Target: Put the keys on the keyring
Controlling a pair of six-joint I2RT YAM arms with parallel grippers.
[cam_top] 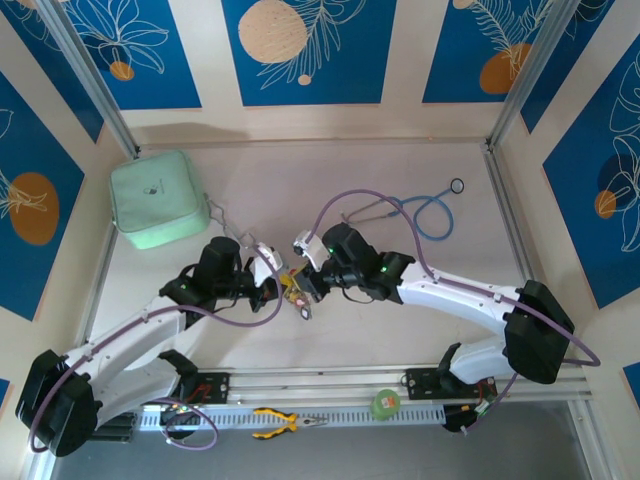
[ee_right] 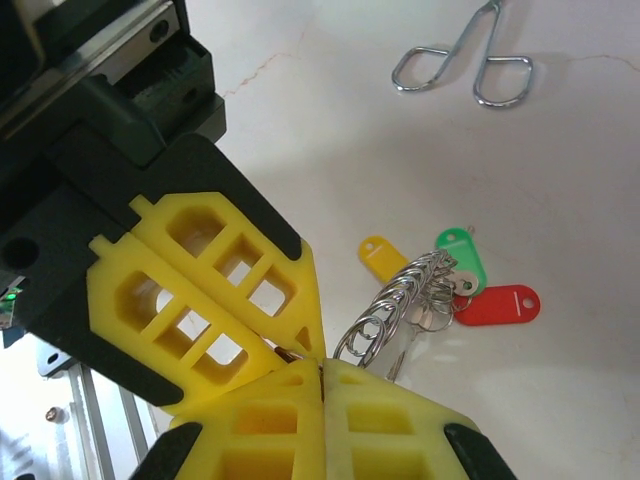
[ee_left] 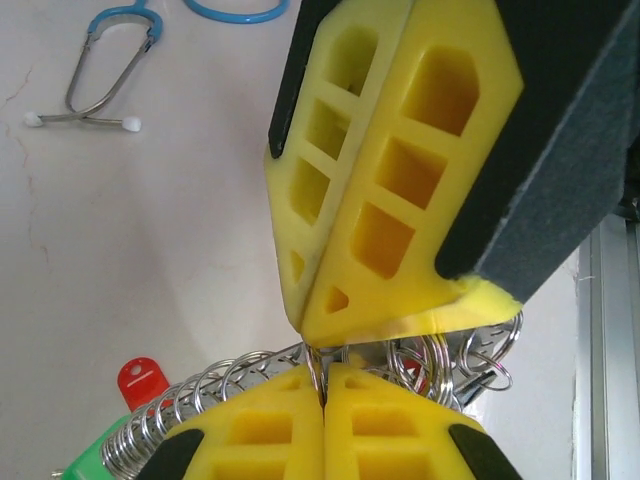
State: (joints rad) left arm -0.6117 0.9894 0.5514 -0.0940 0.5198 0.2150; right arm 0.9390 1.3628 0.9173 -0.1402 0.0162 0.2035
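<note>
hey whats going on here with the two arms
Two robot arms are working on a silvery coiled metal keyring mid-table. The left pincer is shut on one of its loops, and the right pincer is shut too, tip to tip with it at the same spot. Keys with yellow, green and red plastic tags hang bunched at its far end above the table. A blue stethoscope and metal forceps lie untouched.

L arm [cam_top: 120,350] & R arm [cam_top: 460,295] — white links w/ black joints, purple cables [cam_top: 370,192] looping alongside. Yellow plastic fingers [ee_left: 340,390] w/ rectangular cut-outs, black backing — green LEDs [cam_top: 331,241] on R wrist.
</note>
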